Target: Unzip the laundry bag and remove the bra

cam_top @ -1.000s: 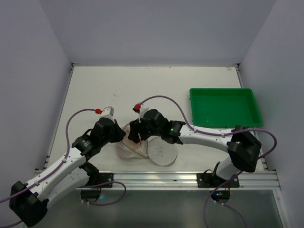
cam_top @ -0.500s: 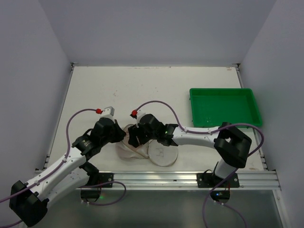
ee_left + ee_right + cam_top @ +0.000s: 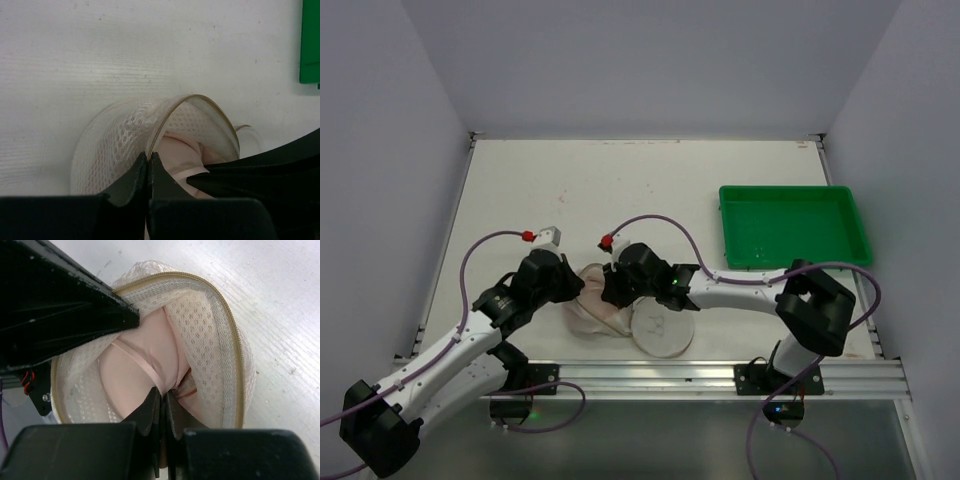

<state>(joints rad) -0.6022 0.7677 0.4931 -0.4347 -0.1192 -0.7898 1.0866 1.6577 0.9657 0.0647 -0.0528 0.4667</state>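
The laundry bag point(image 3: 588, 312) lies unzipped near the table's front edge, and its round flat face point(image 3: 660, 330) is folded out to the right. My left gripper point(image 3: 149, 156) is shut on the beige zip rim and holds the mesh wall point(image 3: 115, 137) up. Pale pink bra point(image 3: 145, 347) fabric fills the opening. My right gripper point(image 3: 163, 392) reaches into the bag point(image 3: 212, 335) and is shut on a fold and strap of the bra. In the top view both grippers, left point(image 3: 576, 291) and right point(image 3: 611, 293), meet over the bag.
A green tray point(image 3: 840, 200) sits at the right of the table. The left gripper's fingers point(image 3: 75, 305) crowd the bag's mouth in the right wrist view. Grey walls enclose the table on three sides.
My right gripper has closed on the bra inside the bag, after standing open half a second ago. The left gripper still holds the rim in the same place.
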